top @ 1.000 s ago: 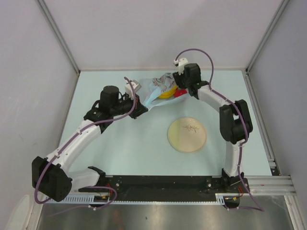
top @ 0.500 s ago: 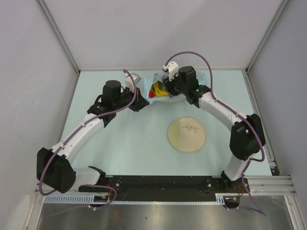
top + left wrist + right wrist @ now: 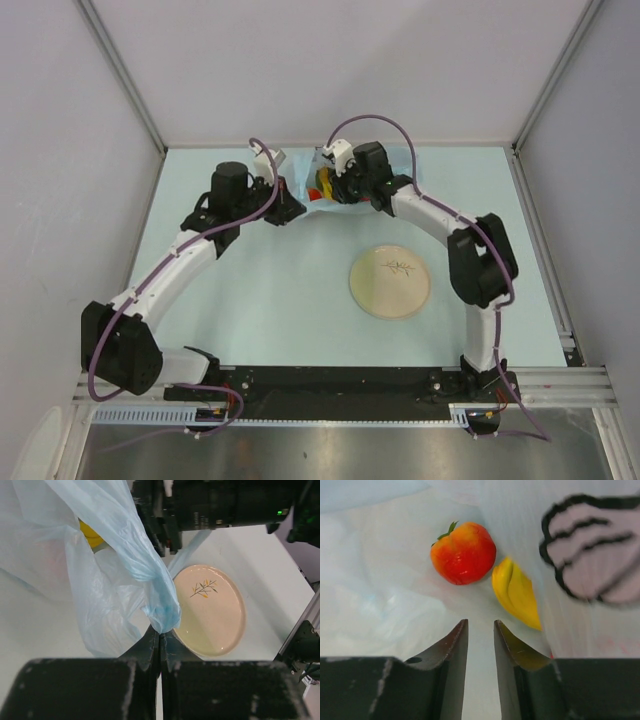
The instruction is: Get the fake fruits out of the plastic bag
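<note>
Right, the right tool (image 3: 480,625) sits inside the plastic bag (image 3: 110,595) at top centre of the overhead view. Its jaws are parted only by a narrow slot and grip nothing.

- Orange-red fruit (image 3: 463,552): in the right wrist view it lies ahead of the tips, slightly to their upper left and clear of them. It rests on the bag film.
- Banana (image 3: 517,592): touches that fruit on its right. Its long axis runs diagonally from upper left to lower right, and part of it is hidden by the white printed patch (image 3: 595,555).
- Left tool (image 3: 160,635): clamped on a bunched fold of the bag, holding it up, with the plate (image 3: 210,610) on the table (image 3: 250,300) beyond.

My read is that the right arm is the nearer one and the round fruit the easier target. The jaws look too narrow for it and would need to widen first.
</note>
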Tool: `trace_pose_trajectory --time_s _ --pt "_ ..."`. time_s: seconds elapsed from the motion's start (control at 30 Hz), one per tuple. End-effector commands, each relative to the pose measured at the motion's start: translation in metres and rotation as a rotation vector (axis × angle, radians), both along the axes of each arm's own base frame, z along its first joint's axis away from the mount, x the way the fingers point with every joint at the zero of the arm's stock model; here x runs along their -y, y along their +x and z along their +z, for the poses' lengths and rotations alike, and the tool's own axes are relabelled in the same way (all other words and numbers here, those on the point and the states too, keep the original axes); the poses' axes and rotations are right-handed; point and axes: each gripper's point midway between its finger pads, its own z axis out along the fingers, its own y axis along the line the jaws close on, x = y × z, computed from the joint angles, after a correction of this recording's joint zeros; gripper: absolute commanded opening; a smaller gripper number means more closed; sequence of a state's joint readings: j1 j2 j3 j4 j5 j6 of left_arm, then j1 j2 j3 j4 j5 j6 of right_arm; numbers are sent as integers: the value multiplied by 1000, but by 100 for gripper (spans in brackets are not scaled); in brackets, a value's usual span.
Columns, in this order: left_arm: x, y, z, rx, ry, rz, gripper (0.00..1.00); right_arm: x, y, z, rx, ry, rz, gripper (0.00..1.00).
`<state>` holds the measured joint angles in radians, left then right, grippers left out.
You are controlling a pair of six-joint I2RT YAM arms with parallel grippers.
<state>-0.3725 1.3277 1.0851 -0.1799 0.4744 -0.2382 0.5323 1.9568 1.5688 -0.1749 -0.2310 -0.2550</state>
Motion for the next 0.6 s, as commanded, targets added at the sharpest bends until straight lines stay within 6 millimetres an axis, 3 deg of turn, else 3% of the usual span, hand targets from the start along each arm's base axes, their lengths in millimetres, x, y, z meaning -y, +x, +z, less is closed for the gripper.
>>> trace_pose_trajectory --time_s 0.0,0.03,0.07,0.17,0.3,0.33,0.43,0.57 --pt "-8 -7 6 4 -5 12 0 -22 26 11 9 92 6 36" --pt "-9 -7 4 5 -1 15 0 -26 29 12 18 106 8 41" --pt "-9 -7 3 10 7 11 0 -28 34 11 22 113 -5 53" --pt "-10 -4 2 27 28 1 0 -29 49 -4 4 126 -74 63" --pt "-11 -9 -7 3 50 -19 0 -32 72 -7 12 177 -133 65" --pt "-10 -12 -10 -6 52 -29 0 -33 78 -16 8 177 -143 65" --pt "-11 -16 -21 -27 62 -40 0 -39 89 -35 -7 176 -141 63" --pt "-17 -14 -26 -7 112 -35 0 -39 100 -40 -12 196 -147 33"
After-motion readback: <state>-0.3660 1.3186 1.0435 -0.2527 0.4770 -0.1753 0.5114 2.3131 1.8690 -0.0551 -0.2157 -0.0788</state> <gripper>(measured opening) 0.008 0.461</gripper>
